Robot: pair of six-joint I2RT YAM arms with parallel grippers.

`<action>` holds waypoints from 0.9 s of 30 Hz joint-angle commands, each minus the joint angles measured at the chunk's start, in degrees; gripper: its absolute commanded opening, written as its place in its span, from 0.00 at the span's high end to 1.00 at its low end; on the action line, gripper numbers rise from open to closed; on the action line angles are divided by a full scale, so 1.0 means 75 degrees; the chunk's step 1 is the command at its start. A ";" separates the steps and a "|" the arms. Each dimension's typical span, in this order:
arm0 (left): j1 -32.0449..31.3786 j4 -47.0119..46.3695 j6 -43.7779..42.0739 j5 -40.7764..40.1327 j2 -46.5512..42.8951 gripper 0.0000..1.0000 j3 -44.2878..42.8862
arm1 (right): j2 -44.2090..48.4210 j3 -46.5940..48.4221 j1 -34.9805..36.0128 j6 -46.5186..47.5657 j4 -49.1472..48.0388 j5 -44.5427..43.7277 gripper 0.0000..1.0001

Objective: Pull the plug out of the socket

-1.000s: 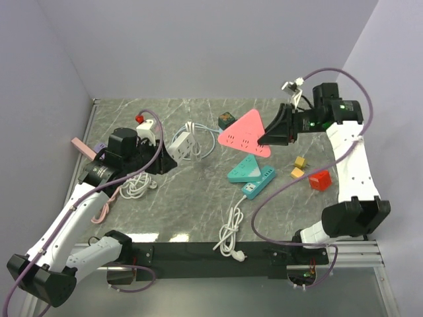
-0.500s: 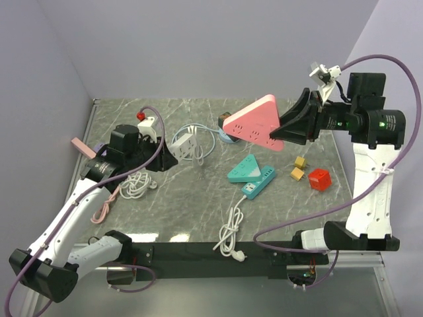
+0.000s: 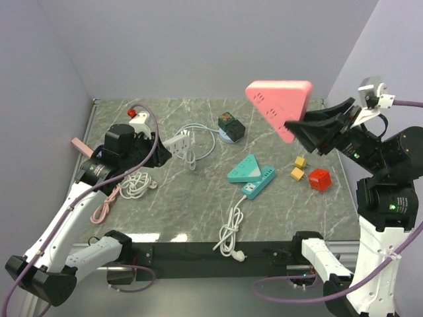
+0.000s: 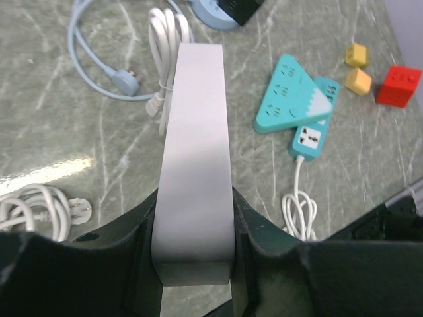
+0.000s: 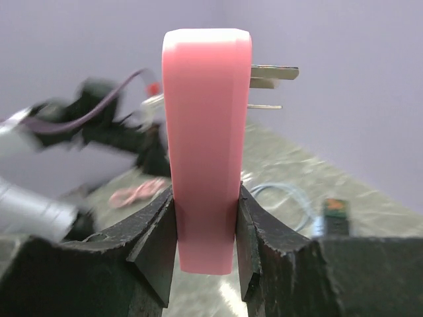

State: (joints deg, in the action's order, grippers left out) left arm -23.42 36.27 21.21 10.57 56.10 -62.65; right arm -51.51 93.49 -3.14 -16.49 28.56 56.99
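My right gripper (image 3: 303,125) (image 5: 206,231) is shut on a pink triangular socket block (image 3: 281,102) (image 5: 206,132) and holds it high above the table's right side. Metal prongs (image 5: 272,72) stick out of its back face. My left gripper (image 3: 162,149) (image 4: 195,224) is shut on a white socket block (image 3: 178,140) (image 4: 195,152), held low over the table's left. A light blue cable (image 3: 210,142) lies on the table, and its plug (image 4: 125,80) is free, plugged into nothing.
A teal socket strip (image 3: 251,173) with a white cord (image 3: 231,228) lies mid-table. A black cube on a blue base (image 3: 229,124) stands at the back. Two yellow cubes (image 3: 298,168) and a red cube (image 3: 319,179) are at the right. White (image 3: 137,185) and pink (image 3: 100,211) cords lie left.
My right gripper has lifted the pink socket block up and to the right, off the table. The blue cable stayed down. My left gripper shifted slightly with the white block.
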 commanded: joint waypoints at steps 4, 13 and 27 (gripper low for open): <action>0.0041 -0.0619 0.0604 -0.1851 -0.0483 1.00 -0.0154 | -0.0270 -0.1689 -0.0015 -0.0203 0.0341 -0.4577 1.00; 0.0122 -0.0243 0.0829 -0.4196 -0.0262 1.00 -0.0400 | -0.0772 -0.4377 -0.0039 -0.0636 -0.0220 -0.8886 1.00; 0.3086 -0.0078 0.0805 -0.4832 0.1765 1.00 -0.0704 | -0.3795 -0.3889 -0.0355 -0.1984 -0.0304 -1.0575 1.00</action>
State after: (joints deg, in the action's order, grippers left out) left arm -4.19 38.85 27.68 -25.26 67.68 -64.86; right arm -77.76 60.03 -4.60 -28.82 29.63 -18.09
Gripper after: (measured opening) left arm 0.395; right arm 0.422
